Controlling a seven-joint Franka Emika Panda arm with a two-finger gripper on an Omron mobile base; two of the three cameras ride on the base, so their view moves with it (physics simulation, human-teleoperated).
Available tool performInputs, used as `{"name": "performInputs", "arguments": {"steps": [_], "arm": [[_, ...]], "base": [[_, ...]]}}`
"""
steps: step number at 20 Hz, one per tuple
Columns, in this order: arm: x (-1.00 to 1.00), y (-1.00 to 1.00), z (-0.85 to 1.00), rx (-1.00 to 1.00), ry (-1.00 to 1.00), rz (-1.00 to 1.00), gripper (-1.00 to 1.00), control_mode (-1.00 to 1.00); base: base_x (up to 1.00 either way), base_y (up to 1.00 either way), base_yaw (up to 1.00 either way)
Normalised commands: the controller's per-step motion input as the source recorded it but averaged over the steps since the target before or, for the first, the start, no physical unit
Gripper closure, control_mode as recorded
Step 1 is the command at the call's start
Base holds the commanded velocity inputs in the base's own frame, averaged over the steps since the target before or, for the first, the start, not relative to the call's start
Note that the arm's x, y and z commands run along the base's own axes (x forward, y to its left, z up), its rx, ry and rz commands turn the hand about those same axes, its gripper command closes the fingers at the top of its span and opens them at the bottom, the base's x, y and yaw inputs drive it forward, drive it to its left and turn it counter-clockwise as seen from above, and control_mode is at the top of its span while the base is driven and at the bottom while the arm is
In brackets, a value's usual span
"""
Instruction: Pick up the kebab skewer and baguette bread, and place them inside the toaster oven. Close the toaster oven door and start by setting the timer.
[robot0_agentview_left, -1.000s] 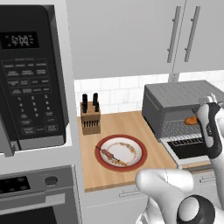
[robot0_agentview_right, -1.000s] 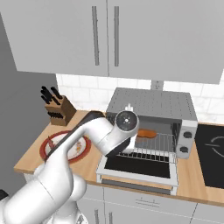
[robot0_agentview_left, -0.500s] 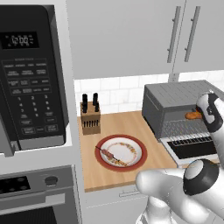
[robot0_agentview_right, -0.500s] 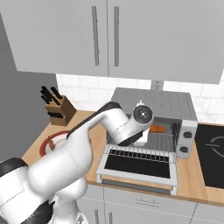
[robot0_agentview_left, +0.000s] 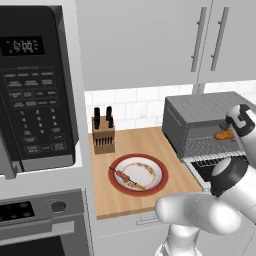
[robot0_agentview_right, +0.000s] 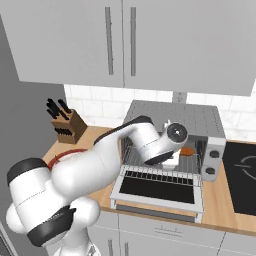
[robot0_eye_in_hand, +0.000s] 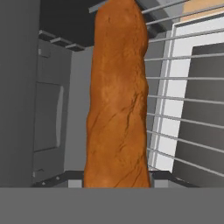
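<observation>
The jaws are closed on the baguette (robot0_eye_in_hand: 117, 100), which runs lengthwise up the middle of the hand view from between them. The loaf is orange-brown with a cracked crust, and behind it lie the wires of the oven rack (robot0_eye_in_hand: 183, 109) and the dark inner walls of the toaster oven (robot0_agentview_left: 200, 117). In the left base view one end of the baguette (robot0_agentview_left: 223, 134) shows as an orange tip inside the oven's open mouth, just beside the arm's wrist. In the right base view a bit of orange (robot0_agentview_right: 187, 151) peeks out past the wrist, inside the oven cavity above the rack.

The toaster oven (robot0_agentview_right: 175, 116) stands on the wooden bench (robot0_agentview_left: 135, 195) against the tiled wall, its ribbed top facing up. Its door (robot0_agentview_right: 157, 186) hangs open, folded down flat toward the front, dark glass facing up.

The kebab skewer (robot0_agentview_left: 125, 177) lies on a red-rimmed plate (robot0_agentview_left: 157, 186) on the bench, to the left of the oven and well apart from it. A knife block (robot0_agentview_left: 103, 135) sits near the wall behind the plate. A black microwave (robot0_agentview_left: 35, 85) hangs at the left.
</observation>
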Motion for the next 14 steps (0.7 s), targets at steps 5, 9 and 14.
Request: {"name": "performInputs", "arguments": {"steps": [5,9,14], "arm": [[0.21,0.02,-0.12,0.0,0.02,0.0,1.0,-1.0],[0.18,0.03,-0.28,0.0,0.02,0.0,1.0,-1.0],[0.17,0.01,-0.22,0.0,0.0,0.0,1.0,-1.0]], "base": [[0.0,0.0,0.0],[0.0,0.0,0.0],[0.0,0.0,0.0]]}}
